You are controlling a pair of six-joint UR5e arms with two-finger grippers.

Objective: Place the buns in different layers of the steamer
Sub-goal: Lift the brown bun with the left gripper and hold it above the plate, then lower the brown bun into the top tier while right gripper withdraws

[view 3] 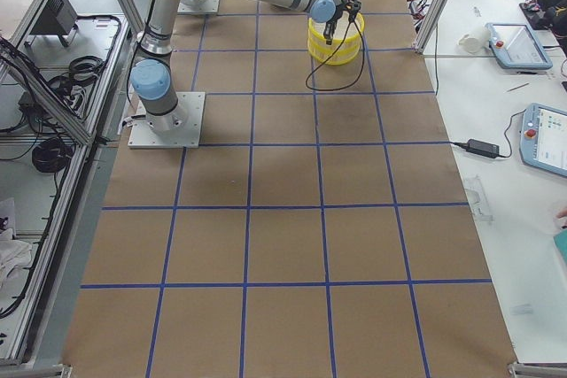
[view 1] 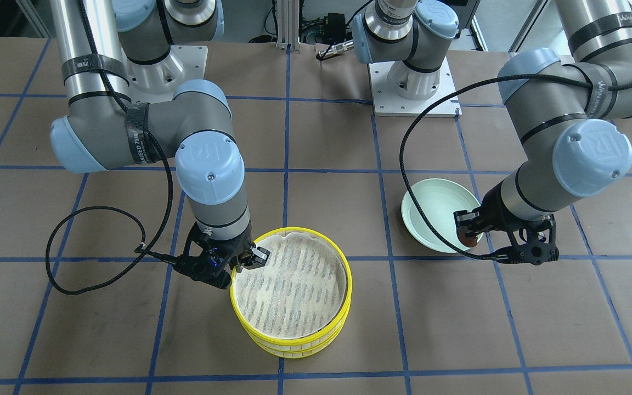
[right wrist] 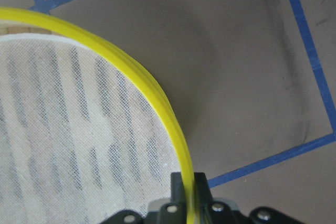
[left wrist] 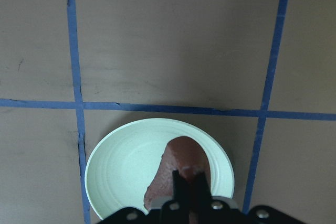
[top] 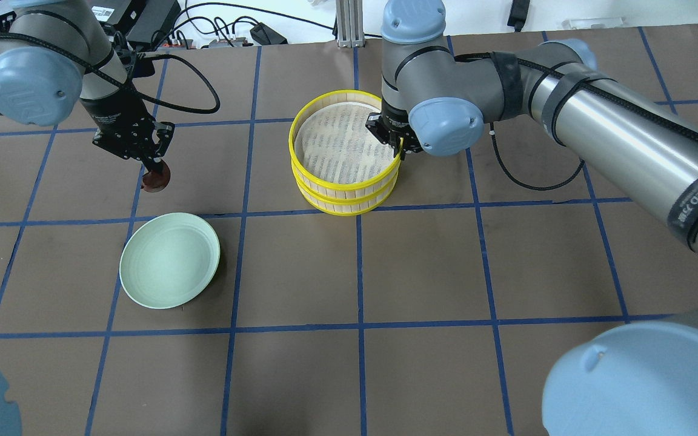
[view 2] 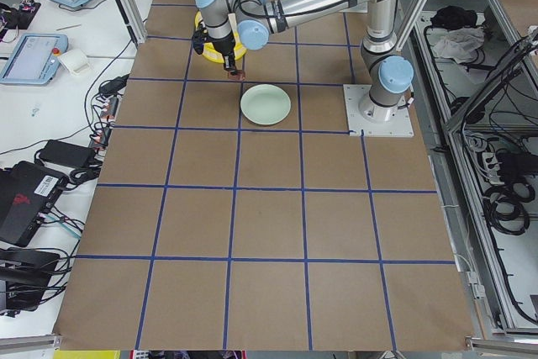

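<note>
The steamer (top: 344,192) stands as two stacked yellow-rimmed layers. The top layer's white mesh liner (view 1: 288,285) is bare. My right gripper (top: 398,145) is shut on the top layer's yellow rim (right wrist: 131,66), one finger inside and one outside. My left gripper (top: 154,166) is shut on the dark reddish-brown bun (top: 156,178) and holds it raised over the pale green plate (left wrist: 121,166). The bun also shows in the left wrist view (left wrist: 178,166). The pale cream-yellow bun is out of view.
The pale green plate (top: 169,260) lies empty on the brown paper table with its blue tape grid. The right arm's black cable (view 1: 96,258) loops above the table beside the steamer. The arm bases (view 1: 415,88) stand at the table's back.
</note>
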